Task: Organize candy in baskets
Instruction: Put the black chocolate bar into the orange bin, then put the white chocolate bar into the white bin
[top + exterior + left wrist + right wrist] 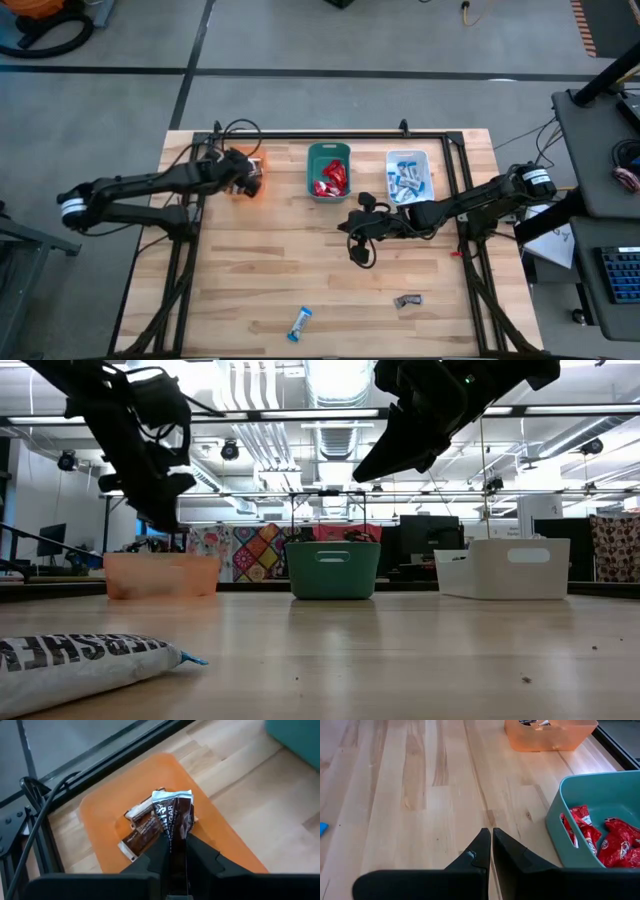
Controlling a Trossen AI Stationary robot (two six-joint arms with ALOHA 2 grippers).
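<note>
Now, left gripper [174, 854]: above the orange basket [100, 815], fingers clamped on a dark silver-grey candy bar [174, 815] sticking out past the tips.
Basket contents: more dark bars [142, 827] under it.
Right gripper [491, 851]: fingers together, empty, over the tabletop [420, 795] beside the teal basket [560, 827].

Your robot has two dark, near-black jointed arms, each ringed by a white band near its base. Loose black cables loop along the links. The left gripper [175, 851] and the right gripper [491, 846] each end in two matte black, wedge-shaped fingers tapering to points.
</note>
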